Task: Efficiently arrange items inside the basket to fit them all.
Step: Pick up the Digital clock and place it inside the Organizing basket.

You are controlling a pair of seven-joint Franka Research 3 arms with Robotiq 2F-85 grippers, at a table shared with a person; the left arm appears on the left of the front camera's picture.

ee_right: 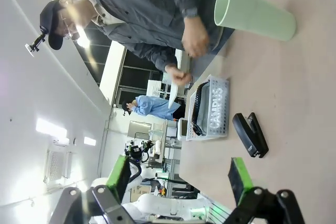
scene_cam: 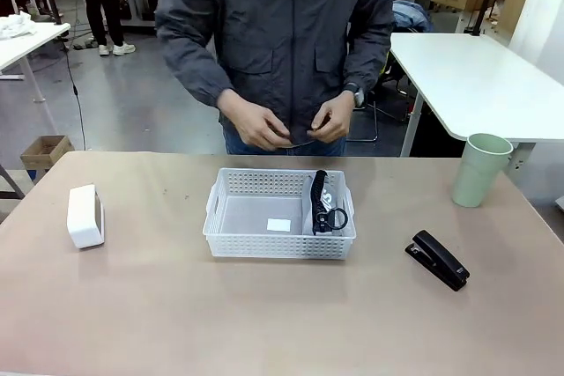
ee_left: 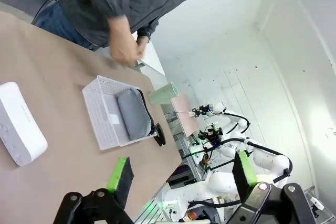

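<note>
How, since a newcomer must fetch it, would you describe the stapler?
Start at the white basket in the middle of the table. To its right, toward the near edge, lies the stapler. It is black, long and low, unlike the tall pale green cup standing farther back.

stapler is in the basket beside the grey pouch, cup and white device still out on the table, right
No. The front view shows the stapler lying on the table, right of the basket, not in it. The grey pouch is in the basket, and the cup and white device are still out on the table.
</note>
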